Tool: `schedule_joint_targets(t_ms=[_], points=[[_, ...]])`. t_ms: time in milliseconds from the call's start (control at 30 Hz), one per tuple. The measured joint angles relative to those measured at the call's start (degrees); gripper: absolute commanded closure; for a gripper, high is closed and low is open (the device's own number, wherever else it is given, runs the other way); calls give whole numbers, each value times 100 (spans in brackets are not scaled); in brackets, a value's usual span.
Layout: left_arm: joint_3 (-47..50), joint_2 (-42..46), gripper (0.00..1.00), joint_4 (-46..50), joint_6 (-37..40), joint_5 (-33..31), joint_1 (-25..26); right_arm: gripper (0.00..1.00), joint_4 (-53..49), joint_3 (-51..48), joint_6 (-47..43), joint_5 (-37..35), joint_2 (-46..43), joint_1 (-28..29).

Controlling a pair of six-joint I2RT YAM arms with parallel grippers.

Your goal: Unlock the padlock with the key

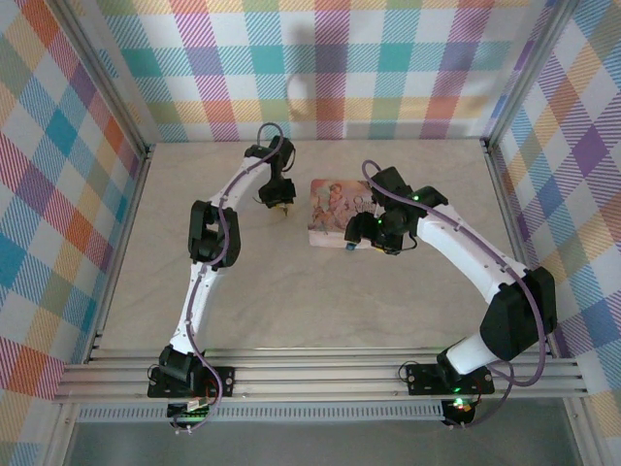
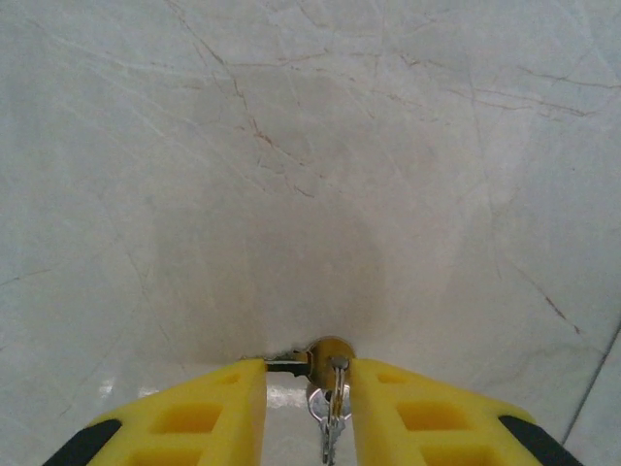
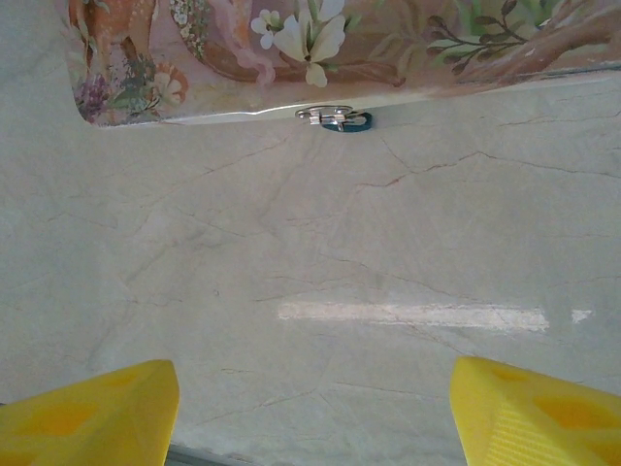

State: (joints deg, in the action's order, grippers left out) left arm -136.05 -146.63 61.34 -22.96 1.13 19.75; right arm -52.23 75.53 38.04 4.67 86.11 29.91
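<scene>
**Key first, lock waiting:** The left gripper sits low over the marble-patterned table, to the left of the pink fairy-picture box. Its yellow fingers are drawn narrow, with the key lying in the gap at their tips. The key shows a brass-coloured round head and a thin blade pointing toward the left finger, with a small silvery ring trailing back between the two. The wrist view does not show whether the fingers pinch the key or merely flank it.

On the other side of the box, the right gripper hovers with jaws wide and nothing between them. It faces the padlock, whose blue body and silvery shackle sit at the box's near edge by the clasp. The padlock appears locked, though it is too small to be sure. Key and padlock lie well apart.

The step in hand looks like securing the key. The next move calls for a firm hold on the head with the blade left free, then a carry round the box. The right gripper would need to steady the tiny padlock so its keyhole meets the blade, and parts this small leave little margin for misalignment.
</scene>
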Motion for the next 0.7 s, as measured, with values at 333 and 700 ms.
schedule_joint_targets(t_ms=[333,700], points=[[-55,-74,85,-2,0,251,-9,27,0,0,-129,2,55,-33],[452,238,100,-74,184,505,-61,41,348,-63,-164,63,48,-39]])
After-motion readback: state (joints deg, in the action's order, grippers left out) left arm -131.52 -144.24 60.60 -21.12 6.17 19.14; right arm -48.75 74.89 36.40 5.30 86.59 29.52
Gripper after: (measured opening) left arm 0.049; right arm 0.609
